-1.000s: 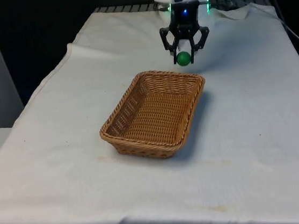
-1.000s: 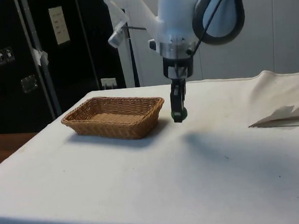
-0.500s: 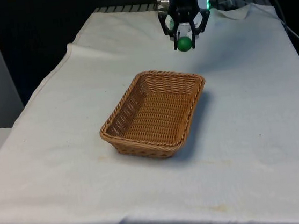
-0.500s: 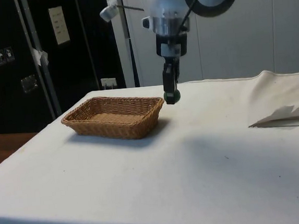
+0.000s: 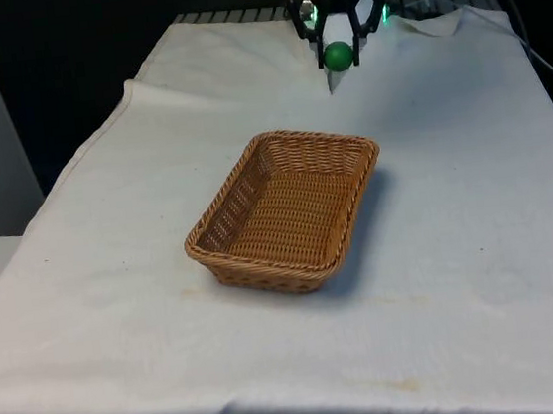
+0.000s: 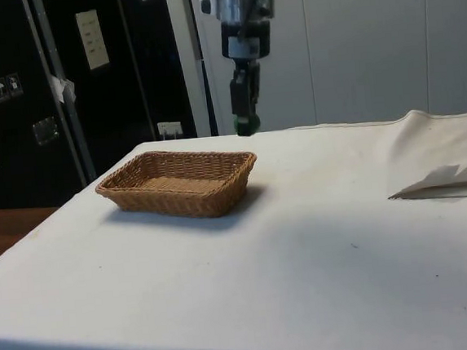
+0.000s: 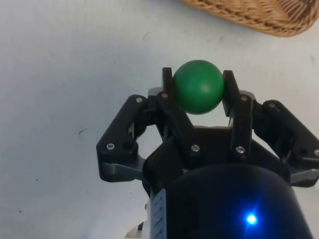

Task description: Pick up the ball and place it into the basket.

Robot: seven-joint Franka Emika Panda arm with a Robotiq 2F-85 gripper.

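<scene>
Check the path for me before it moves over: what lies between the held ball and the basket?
Nothing but bare white cloth; in the front view the hand holds the green ball above it, short of the basket.

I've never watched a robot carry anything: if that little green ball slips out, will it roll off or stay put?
The green ball looks smooth and perfectly round, so on the flat white cloth it would probably roll. It seems firm: the gripper pinches it without visible denting. Dropped into the wicker basket, its raised sides should likely contain it.

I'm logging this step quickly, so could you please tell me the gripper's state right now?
Gripper: closed on the green ball, held in the air short of the basket.
</scene>
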